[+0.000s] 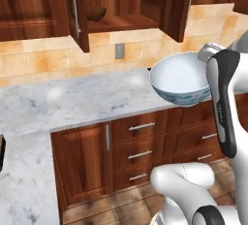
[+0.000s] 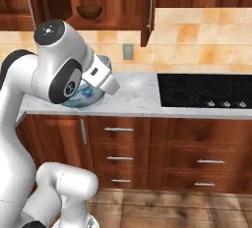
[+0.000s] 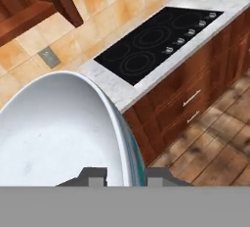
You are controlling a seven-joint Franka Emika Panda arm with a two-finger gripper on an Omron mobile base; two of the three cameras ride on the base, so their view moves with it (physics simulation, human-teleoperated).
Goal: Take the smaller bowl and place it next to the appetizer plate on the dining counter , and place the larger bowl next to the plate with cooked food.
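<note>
Now, my grip: my gripper [image 3: 126,174] is clamped on the rim of the larger bowl [image 1: 180,78], one fingertip [image 3: 95,174] inside the wall and the other outside it, as the hand view shows.
Bowl's attitude: it hangs in the air off my hand, mouth mostly up but tipped, with the blue-green pattern showing on its outer wall in both base views.
Landmark: I place everything against the cooktop [image 2: 205,90], the black glass panel set in the wall counter [image 1: 72,100].
Bowl's place: well to the left of the cooktop as the right base view has it, out over the counter's front edge rather than resting on the marble.
Smaller bowl [image 1: 96,13]: up in the open cabinet [image 1: 123,23], above the counter and well left of the cooktop, on its shelf and untouched.
Step in hand: I judge this to be the carry of the larger bowl, lifted and clear, with its delivery not yet made.
Destination: the plate with cooked food and the dining counter are nowhere near the cooktop in what I can see, so I cannot say which way they lie.
Next move calls for: turning away from the wall counter, bowl kept level, grip firm on the thin rim.
Risk: a rim pinch can let a wide bowl swing or slip, so I would go slowly.
</note>
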